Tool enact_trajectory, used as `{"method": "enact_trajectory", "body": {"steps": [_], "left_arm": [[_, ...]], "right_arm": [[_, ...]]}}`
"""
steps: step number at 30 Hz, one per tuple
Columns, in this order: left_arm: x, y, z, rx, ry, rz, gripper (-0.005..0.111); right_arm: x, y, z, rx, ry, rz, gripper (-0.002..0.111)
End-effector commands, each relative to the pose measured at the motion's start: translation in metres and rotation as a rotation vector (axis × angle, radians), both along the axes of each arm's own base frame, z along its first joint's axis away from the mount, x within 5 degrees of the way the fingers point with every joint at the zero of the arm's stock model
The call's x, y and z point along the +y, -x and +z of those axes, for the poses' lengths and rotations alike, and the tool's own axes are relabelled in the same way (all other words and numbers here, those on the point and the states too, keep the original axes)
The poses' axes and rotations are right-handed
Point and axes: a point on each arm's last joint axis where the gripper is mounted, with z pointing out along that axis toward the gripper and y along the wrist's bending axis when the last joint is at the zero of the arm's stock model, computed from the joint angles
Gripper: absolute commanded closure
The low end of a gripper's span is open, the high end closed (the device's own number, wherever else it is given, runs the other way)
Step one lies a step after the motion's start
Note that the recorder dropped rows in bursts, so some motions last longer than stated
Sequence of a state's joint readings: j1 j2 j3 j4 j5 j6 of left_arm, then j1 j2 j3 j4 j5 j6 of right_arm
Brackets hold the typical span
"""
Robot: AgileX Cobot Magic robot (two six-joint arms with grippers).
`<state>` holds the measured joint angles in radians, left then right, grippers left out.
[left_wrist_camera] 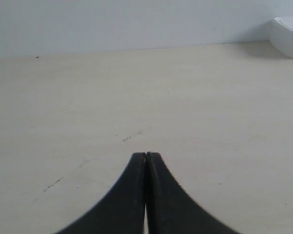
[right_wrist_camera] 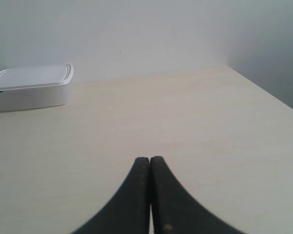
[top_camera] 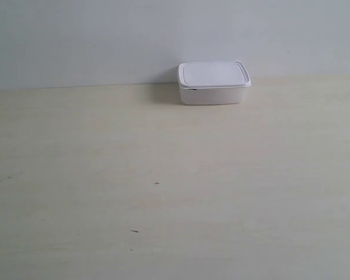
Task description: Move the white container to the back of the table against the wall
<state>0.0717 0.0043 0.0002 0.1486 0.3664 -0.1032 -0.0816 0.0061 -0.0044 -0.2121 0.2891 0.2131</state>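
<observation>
The white container [top_camera: 214, 83] with its flat rimmed lid stands at the far edge of the table [top_camera: 163, 192], its back against the pale wall [top_camera: 105, 35]. The right wrist view has the container [right_wrist_camera: 31, 87] far ahead of the gripper, and the left wrist view catches only a corner of the container [left_wrist_camera: 289, 35] by the wall. My left gripper [left_wrist_camera: 146, 156] is shut with nothing in it, well above bare tabletop. My right gripper [right_wrist_camera: 150, 159] is shut and empty too, well short of the container. Neither arm appears in the exterior view.
A few tiny dark specks [top_camera: 157, 184] mark the cream tabletop. In the right wrist view the table's side edge [right_wrist_camera: 263, 90] runs off beside a grey wall.
</observation>
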Motion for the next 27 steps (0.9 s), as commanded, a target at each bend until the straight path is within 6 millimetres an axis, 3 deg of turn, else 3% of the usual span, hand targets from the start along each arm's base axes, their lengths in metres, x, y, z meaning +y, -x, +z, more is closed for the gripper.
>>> {"method": "enact_trajectory", "body": {"steps": [1,27], "left_arm": [[0.0039,0.0010,0.0006,-0.010,0.009,0.079,0.107],[0.0059,0.0015,0.0006,-0.010,0.008,0.117,0.107]], "right_arm": [[0.0002,0.0002,-0.0010,-0.004,0.000,0.003,0.108],[0.0002,0.0002,-0.0010,-0.004,-0.001,0.002,0.108]]}}
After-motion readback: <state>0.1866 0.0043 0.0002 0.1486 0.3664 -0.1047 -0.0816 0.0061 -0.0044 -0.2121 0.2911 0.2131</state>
